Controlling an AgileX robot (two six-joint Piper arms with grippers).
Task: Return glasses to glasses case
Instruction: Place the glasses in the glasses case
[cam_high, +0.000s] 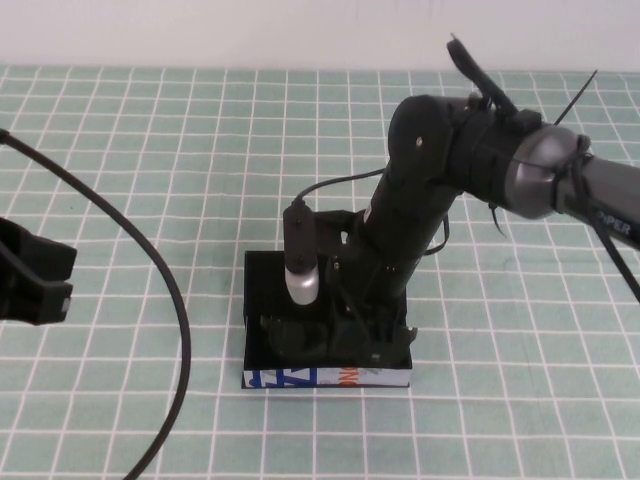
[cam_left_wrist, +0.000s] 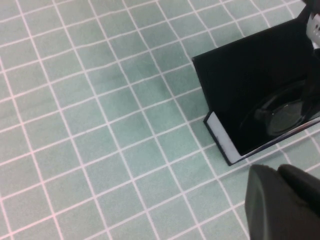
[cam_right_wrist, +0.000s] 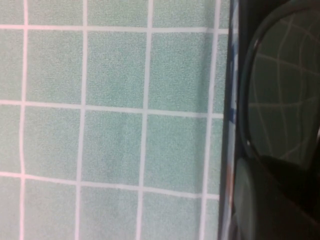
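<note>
The black glasses case lies open at the table's middle, its white front with blue and orange print towards me. The black-framed glasses sit inside it at the front. My right gripper reaches down into the case and is nearly shut at the glasses. The right wrist view shows a tinted lens beside the case's edge. The left wrist view shows the case and a lens in it. My left gripper stays at the far left, apart from the case, fingers together.
A black cable curves over the table left of the case. The green checked mat covers the table all around. A white wall runs along the back.
</note>
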